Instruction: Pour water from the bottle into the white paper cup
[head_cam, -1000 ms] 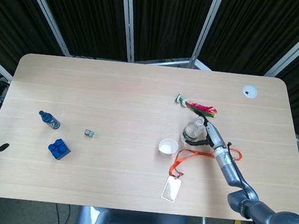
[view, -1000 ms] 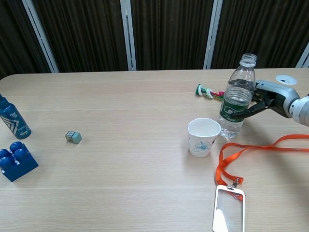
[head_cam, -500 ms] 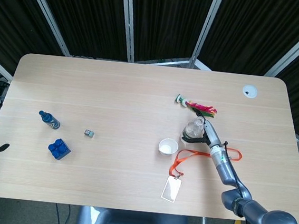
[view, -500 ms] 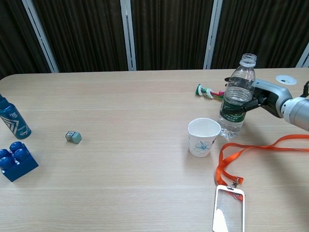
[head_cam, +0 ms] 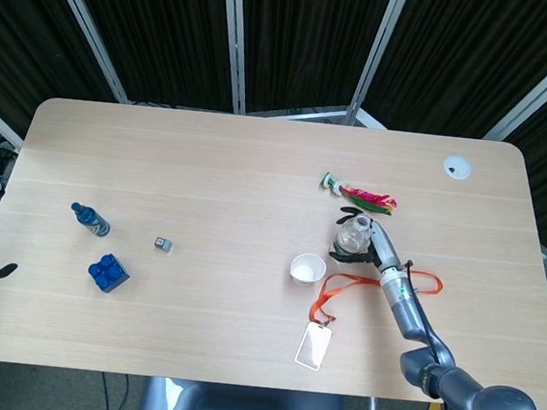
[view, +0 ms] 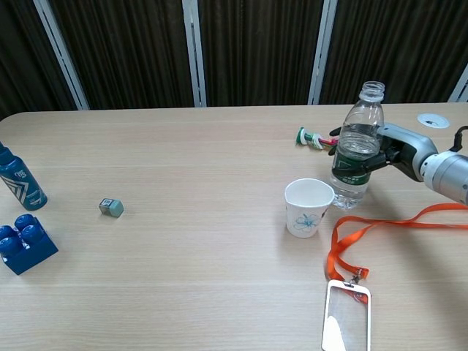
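Right hand (view: 391,148) wrapped around uncapped bottle (view: 354,150), upright on table. White paper cup (view: 308,208) just beside, toward centre. Risk: tipping too fast, overshooting narrow rim, wetting orange lanyard (view: 380,228) nearby, or nudging light cup over.

White paper cup (view: 308,208) with blue flower print; clear bottle (view: 354,157), green label.

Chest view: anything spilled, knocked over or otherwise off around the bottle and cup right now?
Nothing stands out. The bottle is upright and uncapped, with the right hand wrapped around it, and the white paper cup stands upright beside it. No water shows on the table.
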### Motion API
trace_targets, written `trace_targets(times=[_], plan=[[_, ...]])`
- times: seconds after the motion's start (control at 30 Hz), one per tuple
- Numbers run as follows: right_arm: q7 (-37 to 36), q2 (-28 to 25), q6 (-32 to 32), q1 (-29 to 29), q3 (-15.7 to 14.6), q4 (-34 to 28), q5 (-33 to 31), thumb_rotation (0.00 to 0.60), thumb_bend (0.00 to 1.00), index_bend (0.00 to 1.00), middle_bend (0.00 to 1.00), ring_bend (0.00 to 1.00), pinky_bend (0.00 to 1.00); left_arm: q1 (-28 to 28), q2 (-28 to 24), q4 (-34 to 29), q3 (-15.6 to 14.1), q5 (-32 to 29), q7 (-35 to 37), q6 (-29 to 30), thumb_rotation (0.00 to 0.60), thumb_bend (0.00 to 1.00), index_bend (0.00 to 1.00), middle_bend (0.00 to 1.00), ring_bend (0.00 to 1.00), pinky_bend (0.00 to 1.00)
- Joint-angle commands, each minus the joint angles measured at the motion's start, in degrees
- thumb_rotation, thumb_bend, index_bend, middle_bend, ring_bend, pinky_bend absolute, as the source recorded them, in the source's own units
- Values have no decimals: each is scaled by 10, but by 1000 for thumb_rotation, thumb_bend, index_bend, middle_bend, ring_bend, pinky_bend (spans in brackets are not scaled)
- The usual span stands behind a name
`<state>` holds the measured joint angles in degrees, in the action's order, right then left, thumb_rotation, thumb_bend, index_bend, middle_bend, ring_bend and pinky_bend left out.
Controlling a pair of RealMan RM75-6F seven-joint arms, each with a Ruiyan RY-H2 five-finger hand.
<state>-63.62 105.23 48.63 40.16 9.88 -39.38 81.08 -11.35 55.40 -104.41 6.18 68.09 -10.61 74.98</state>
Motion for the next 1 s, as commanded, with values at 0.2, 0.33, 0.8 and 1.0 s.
trace_targets(times=[0.2, 0.33, 0.8, 1.0], plan=[[12, 13, 23, -6, 5, 11, -4, 600, 430, 376, 490, 439, 409, 1, 1, -3, -1, 0, -2, 3, 600, 42, 0, 0, 0, 0], [18, 13, 32, -9, 10, 7, -8, 600, 532, 418, 525, 476, 451, 2, 0, -6, -3, 2, -2, 4, 600, 42, 0, 0, 0, 0], [192, -99, 155, -44, 4, -115, 29, 600, 633, 428, 532, 483, 457, 9, -14, -15, -8, 26, 26, 12, 600, 43, 0, 0, 0, 0], [348, -139, 172, -63, -6, -180, 26, 600, 642, 423, 532, 483, 457, 10, -21, -14, -10, 37, 44, 8, 600, 43, 0, 0, 0, 0]])
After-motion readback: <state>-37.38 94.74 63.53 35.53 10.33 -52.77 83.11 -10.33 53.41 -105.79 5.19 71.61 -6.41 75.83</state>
